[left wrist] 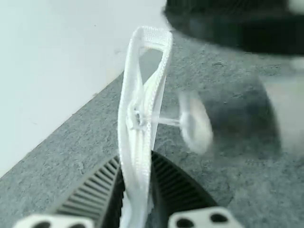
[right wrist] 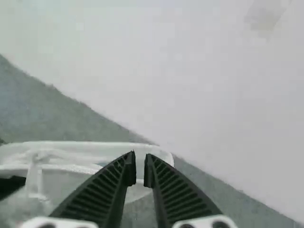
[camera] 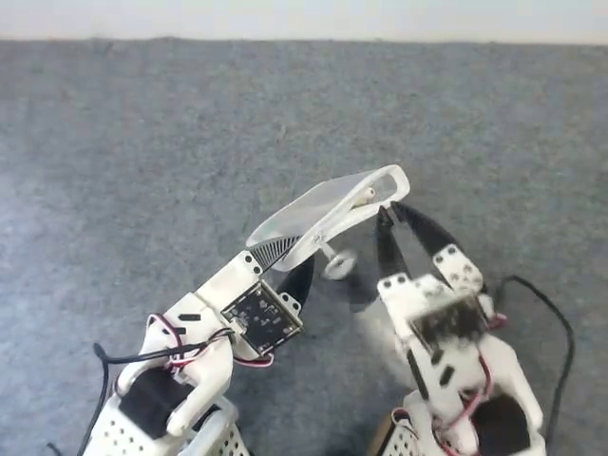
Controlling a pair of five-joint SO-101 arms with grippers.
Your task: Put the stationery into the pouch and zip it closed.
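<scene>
High view: translucent white zip pouch [camera: 332,209] held off the grey carpeted table [camera: 142,142] at frame centre, left gripper [camera: 288,251] clamped on its lower-left end, right gripper [camera: 388,211] moving beside its upper-right end

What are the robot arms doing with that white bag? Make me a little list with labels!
pouch: white, see-through, held up off the table
left gripper: clamped on one end of the pouch
right gripper: moving beside the other end
zipper pull: round tab, sticking out sideways
zip: gaping open toward the right gripper's end
table: grey carpet
</scene>
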